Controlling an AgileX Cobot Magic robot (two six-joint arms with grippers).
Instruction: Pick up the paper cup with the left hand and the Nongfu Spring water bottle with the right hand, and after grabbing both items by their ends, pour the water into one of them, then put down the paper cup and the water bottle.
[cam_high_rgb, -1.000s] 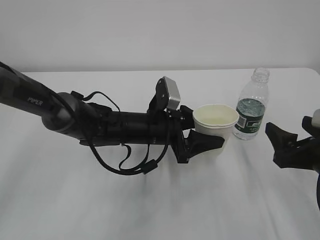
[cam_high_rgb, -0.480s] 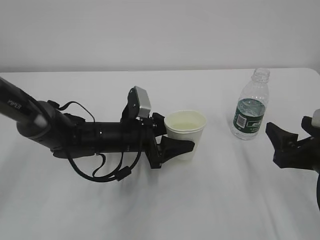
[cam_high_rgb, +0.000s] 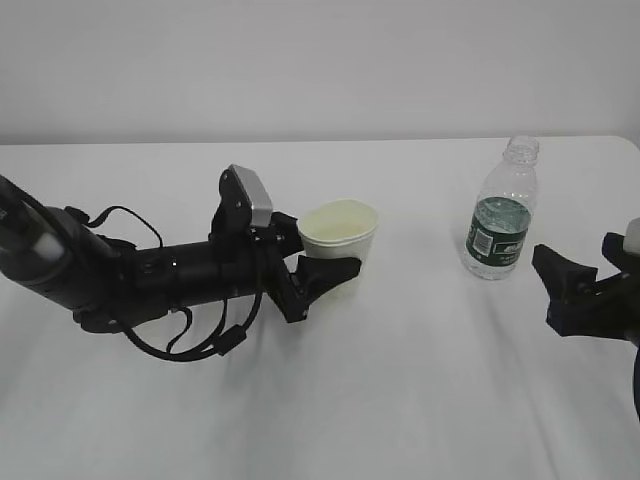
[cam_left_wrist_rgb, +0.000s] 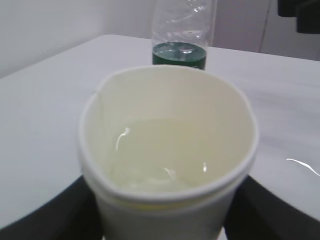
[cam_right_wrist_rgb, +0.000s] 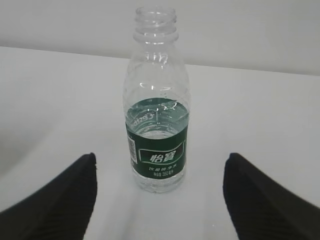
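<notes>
- The left hand (cam_high_rgb: 325, 268) has its jaws clamped round the paper cup (cam_high_rgb: 339, 234) low on its sides — the cup sits upright, left of centre on the white counter (cam_high_rgb: 420, 400).
- The wrist view shows water (cam_left_wrist_rgb: 170, 155) in the cup, so the pour looks done; I'd say we're at the put-down step.
- The Nongfu Spring water bottle (cam_high_rgb: 500, 210) stands upright and capless, well apart from the cup at the right, a little water left in its base.
- The right hand (cam_high_rgb: 585, 290) waits just beside it, jaws spread wide and holding nothing.
- Next call: carry the cup further left, then set it down gently and let go so the cup doesn't tip.
- Hard to tell — whether the cup's base rests on the counter or hangs just above it; the jaws hide it. The right hand is cut off at the frame edge.
</notes>
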